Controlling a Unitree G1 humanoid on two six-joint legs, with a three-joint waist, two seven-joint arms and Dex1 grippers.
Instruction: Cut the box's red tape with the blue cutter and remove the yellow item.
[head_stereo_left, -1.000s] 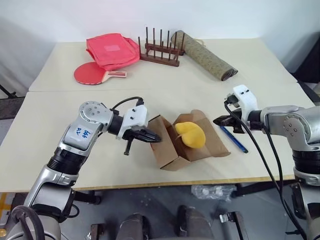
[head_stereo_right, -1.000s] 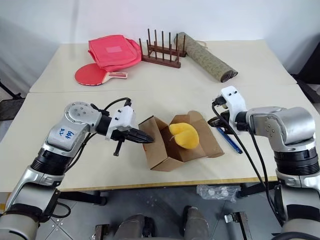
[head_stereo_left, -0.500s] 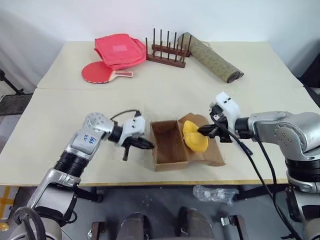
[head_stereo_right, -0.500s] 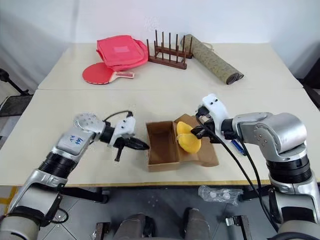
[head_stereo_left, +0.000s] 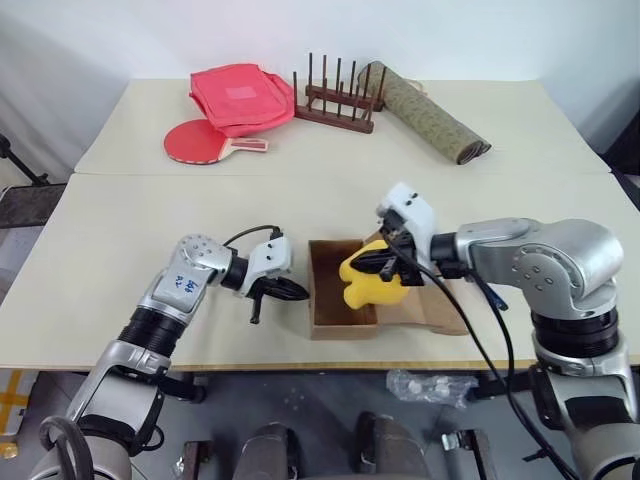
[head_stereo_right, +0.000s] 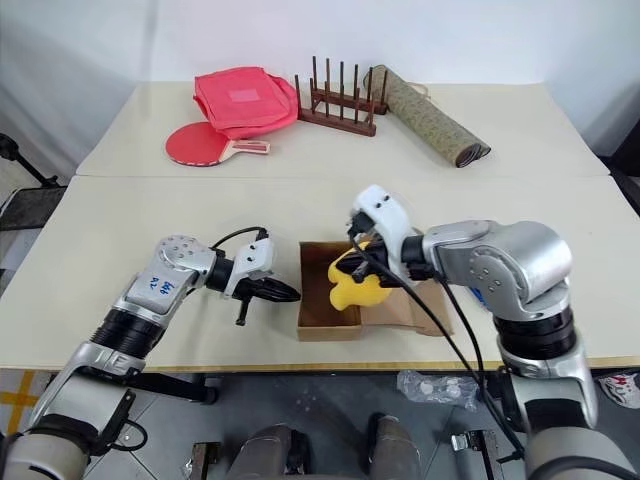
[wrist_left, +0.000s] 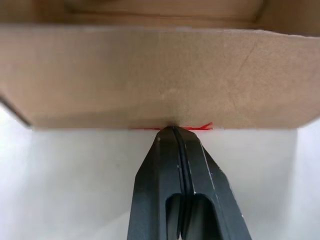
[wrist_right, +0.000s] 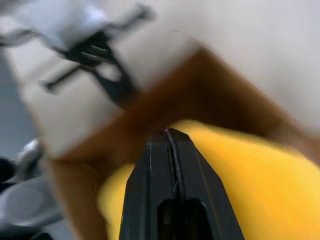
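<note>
Cardboard box (head_stereo_left: 340, 300) holds yellow item (head_stereo_left: 368, 283), pressed by shut right pincer (head_stereo_left: 385, 265); left pincer (wrist_left: 172, 131) pressed together.

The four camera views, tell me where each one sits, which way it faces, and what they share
Left eye and right eye views: on the head, looking forward and down over the table; both arms show.
Left wrist view: along the shut left end effector, tips against the box wall.
Right wrist view: along the shut right end effector, over the yellow item.
Shared: the box, and the left end effector in all four.

box (head_stereo_left: 342, 297) centre, rack (head_stereo_left: 336, 98) far behind
</note>
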